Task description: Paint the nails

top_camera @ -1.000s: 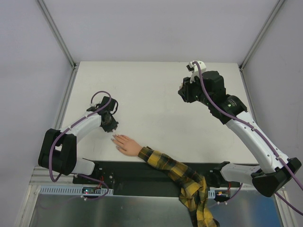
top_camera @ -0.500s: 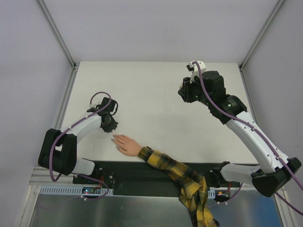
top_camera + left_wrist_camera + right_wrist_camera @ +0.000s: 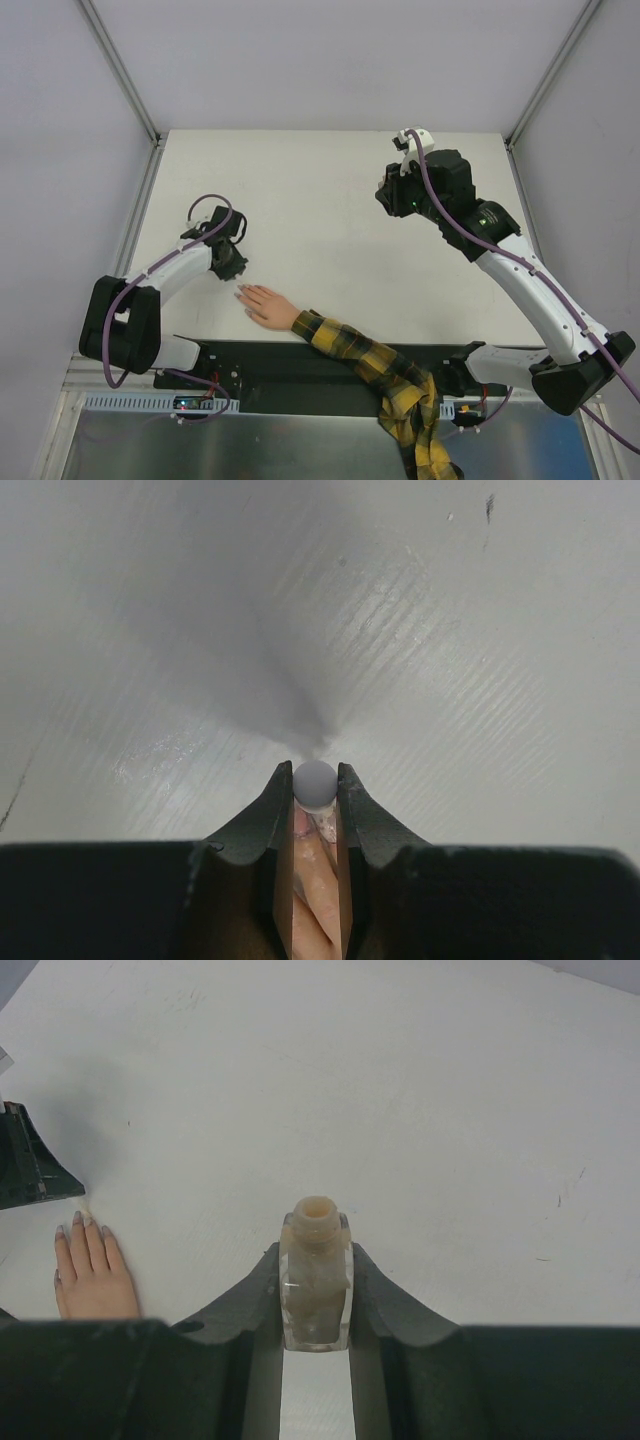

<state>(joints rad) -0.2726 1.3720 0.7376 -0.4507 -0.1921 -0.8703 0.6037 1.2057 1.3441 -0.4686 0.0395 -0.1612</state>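
Two claws are working, both mine. My left claw (image 3: 234, 263) is clamping a nail-polish brush cap (image 3: 316, 780), whose pale round knob is showing between the fingertips. It is sitting just beside the fingertips of the small flesh-coloured hand (image 3: 268, 305); whether the brush is touching, I cannot tell. The nails (image 3: 78, 1219) are lying pale at those fingertips, pointing toward my left claw. The hand is resting flat on the white table (image 3: 320, 200), and its yellow-and-black plaid sleeve (image 3: 370, 362) is trailing rightward. My right claw (image 3: 316, 1250), well apart at the far right, is squeezing an open nail polish bottle (image 3: 316, 1290).
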